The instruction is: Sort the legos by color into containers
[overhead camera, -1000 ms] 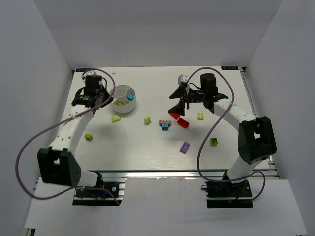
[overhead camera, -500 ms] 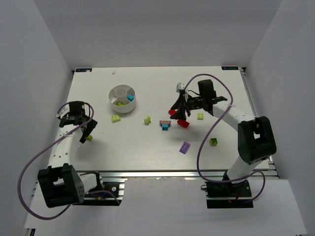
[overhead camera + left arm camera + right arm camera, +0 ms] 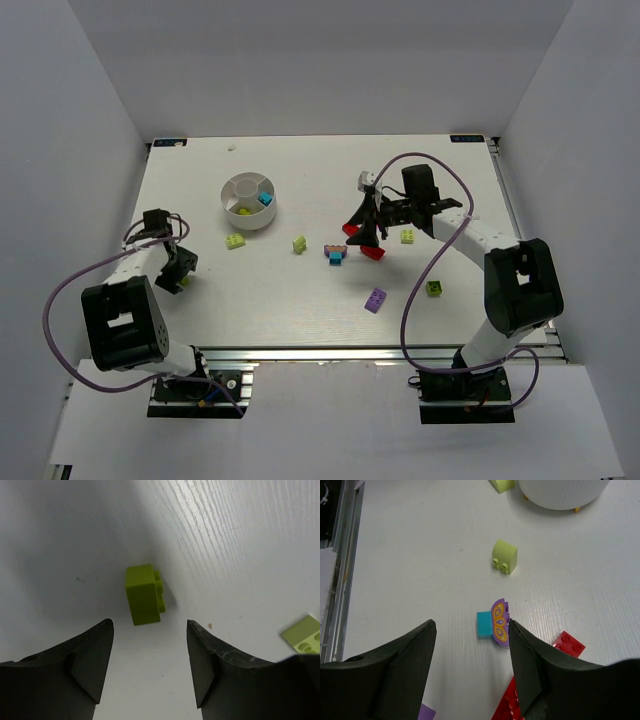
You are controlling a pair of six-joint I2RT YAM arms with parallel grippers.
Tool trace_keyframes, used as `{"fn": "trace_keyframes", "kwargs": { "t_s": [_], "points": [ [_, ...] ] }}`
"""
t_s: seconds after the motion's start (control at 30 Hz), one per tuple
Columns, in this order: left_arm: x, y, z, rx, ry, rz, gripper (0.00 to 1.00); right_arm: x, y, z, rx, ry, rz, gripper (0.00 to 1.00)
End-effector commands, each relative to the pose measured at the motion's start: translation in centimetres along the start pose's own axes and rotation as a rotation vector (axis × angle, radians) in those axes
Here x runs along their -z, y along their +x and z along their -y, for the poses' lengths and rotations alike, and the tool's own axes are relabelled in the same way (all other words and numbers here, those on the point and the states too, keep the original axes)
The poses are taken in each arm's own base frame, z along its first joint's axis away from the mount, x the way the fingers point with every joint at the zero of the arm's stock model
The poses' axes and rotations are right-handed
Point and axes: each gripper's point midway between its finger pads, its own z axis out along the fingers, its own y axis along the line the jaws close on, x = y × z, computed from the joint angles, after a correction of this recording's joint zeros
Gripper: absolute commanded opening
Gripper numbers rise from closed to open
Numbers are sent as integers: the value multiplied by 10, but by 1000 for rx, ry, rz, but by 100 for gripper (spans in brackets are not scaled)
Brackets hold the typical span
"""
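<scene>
My left gripper (image 3: 149,622) stands open just short of a lime-green lego (image 3: 144,595) lying on the table, with nothing between its fingers. In the top view it (image 3: 180,270) is at the left, with the lego (image 3: 181,280) beside it. My right gripper (image 3: 471,623) is open too, well above the table near a cyan lego (image 3: 484,625) joined to a purple patterned one (image 3: 499,621). Its right finger is over red legos (image 3: 569,644). The white dish (image 3: 248,185) holds a cyan lego (image 3: 265,198) and a lime one (image 3: 243,211) in separate containers.
Loose lime legos (image 3: 409,237) lie at the dish's front (image 3: 235,241), mid-table (image 3: 300,244) and right of my right gripper. A darker green one (image 3: 434,288) and a purple one (image 3: 375,300) sit nearer the front. White walls enclose the table.
My left arm swung from the dish back to the lime lego at the left and its gripper opened. My right gripper narrowed a little and shifted slightly near the red and cyan legos.
</scene>
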Motion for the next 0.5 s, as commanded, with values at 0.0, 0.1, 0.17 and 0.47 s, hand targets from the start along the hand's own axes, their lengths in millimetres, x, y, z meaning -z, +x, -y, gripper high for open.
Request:
{"fn": "trace_keyframes", "kwargs": {
  "t_s": [0.0,0.1,0.17,0.47],
  "points": [
    [-2,-23,11,13,27,61,69,5,-12,-4,52,6,13,65],
    [-9,-27,9,10,8,64,65,4,-12,-3,51,5,8,66],
    [-11,-31,9,9,2,77,63,3,-11,-2,51,5,6,66],
    [-14,-40,10,-21,-10,107,44,3,-12,2,49,6,-1,66]
  ]
}}
